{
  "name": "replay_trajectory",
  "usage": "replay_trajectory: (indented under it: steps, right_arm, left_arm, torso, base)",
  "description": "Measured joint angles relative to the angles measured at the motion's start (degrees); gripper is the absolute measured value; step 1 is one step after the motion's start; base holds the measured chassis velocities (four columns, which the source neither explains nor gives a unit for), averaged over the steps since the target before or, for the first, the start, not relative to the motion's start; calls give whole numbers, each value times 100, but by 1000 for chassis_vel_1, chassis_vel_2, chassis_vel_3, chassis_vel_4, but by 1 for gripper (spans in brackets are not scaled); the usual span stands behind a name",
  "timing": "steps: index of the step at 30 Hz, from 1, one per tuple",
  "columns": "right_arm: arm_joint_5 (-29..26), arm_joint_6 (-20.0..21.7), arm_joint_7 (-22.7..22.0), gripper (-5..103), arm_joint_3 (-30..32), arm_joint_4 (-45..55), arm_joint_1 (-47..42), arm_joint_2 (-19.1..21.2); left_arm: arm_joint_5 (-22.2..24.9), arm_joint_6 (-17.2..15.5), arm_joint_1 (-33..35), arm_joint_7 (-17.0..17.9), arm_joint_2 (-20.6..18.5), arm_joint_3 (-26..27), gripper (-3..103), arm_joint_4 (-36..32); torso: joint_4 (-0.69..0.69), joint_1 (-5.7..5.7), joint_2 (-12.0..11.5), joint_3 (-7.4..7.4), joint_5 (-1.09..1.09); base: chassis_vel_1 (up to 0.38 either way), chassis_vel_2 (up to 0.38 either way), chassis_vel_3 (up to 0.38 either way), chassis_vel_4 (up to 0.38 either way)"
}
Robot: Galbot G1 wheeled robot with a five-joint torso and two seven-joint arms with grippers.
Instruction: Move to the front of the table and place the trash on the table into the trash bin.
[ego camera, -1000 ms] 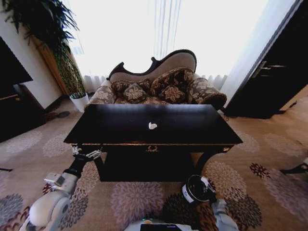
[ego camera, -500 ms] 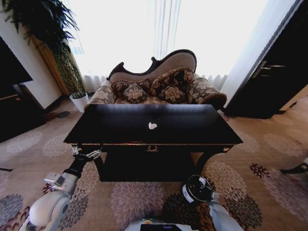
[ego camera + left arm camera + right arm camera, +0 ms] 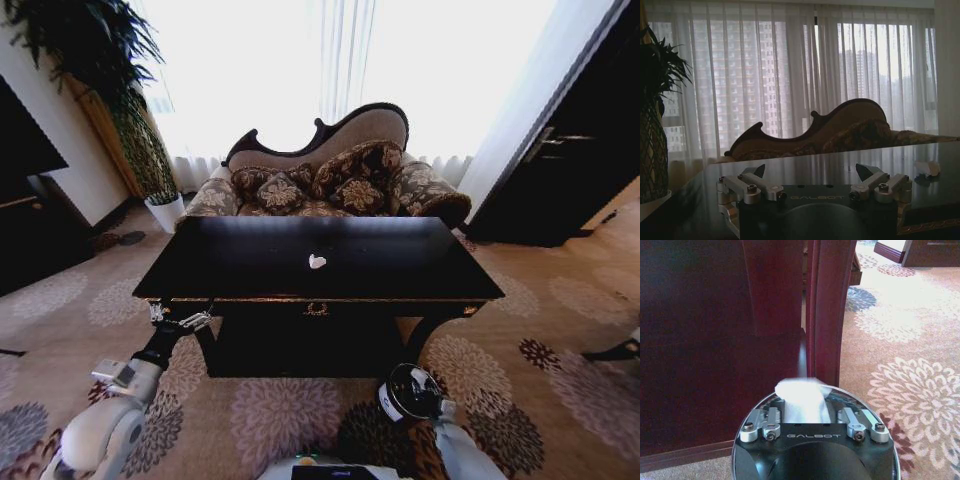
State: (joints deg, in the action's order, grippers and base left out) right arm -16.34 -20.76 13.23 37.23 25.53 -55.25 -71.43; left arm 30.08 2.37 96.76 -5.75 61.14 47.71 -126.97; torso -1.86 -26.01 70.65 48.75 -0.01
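i stand facing the front of the large glossy black wooden table (image 3: 260, 262) with thin gold trim, and behind it sits the patterned brown sofa (image 3: 330, 180) under bright curtained windows (image 3: 330, 60). on the tabletop, near its middle, lies one small white paper wad (image 3: 317, 261); from my left wrist it shows as a pale lump (image 3: 928, 168) on the reflective surface, off to one side of and beyond my fingertips.

my left pincer (image 3: 183, 319) hovers low at the near left corner of the table, just outside the front edge and level with the top. its two metal fingers (image 3: 745, 186) are spread wide apart and hold nothing; the wad on the table is well apart from it.

my right pincer (image 3: 809, 416) hangs down over the small black cylindrical trash bin (image 3: 407, 392), which stands on the flowered carpet (image 3: 540, 380) just in front of the table's right front leg (image 3: 827, 305). directly between its fingers sits a second white crumpled paper wad (image 3: 802, 399), over the bin's round opening (image 3: 860, 402). the fingers stand parted to either side of the paper; whether they pinch it or have let go i cannot tell.
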Motion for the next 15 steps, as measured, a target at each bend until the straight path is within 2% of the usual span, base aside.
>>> replay_trajectory:
  steps: [1, 4, 6, 7, 8, 9, 13, 15]
  right_arm:
    - [1, 1, 1, 55, 0, 9, -2, -3]
    - [3, 1, 3, 61, -2, 43, -14, -12]
    - [5, 4, 3, 71, -4, 99, -36, -21]
    - [4, 6, 2, 71, -5, 129, -47, -26]
    - [2, 7, 2, 77, -5, 165, -59, -32]
    - [2, 7, 2, 77, -5, 165, -59, -32]
    - [-9, 2, 2, 97, -5, 266, -114, -35]
    - [-18, -6, 3, 97, -4, 295, -138, -37]
  left_arm:
    - [0, 0, 0, 0, 0, 0, 100, 0]
    - [0, 0, 0, 0, 0, 0, 100, 0]
    - [0, 0, 0, 0, 0, 0, 100, 0]
    - [0, 0, 0, 0, 0, 0, 100, 0]
    - [0, 0, 0, 0, 0, 0, 100, 0]
    - [0, 0, 0, 0, 0, 0, 100, 0]
    - [0, 0, 0, 0, 0, 0, 100, 0]
    - [0, 0, 0, 0, 0, 0, 100, 0]
  torso:
    - [0, 0, 0, 0, -1]
    - [0, 0, 0, 0, 0]
    - [0, 0, 0, 0, -1]
    - [0, 0, 0, 0, -1]
    - [0, 0, 0, 0, 0]
    - [0, 0, 0, 0, 0]
    - [0, 0, 0, 0, 0]
    - [0, 0, 0, 0, -1]
  base:
    - [0, 0, 0, 0]
    - [0, 0, 0, 0]
    - [0, 0, 0, 0]
    - [0, 0, 0, 0]
    - [0, 0, 0, 0]
    - [0, 0, 0, 0]
    - [0, 0, 0, 0]
    - [0, 0, 0, 0]
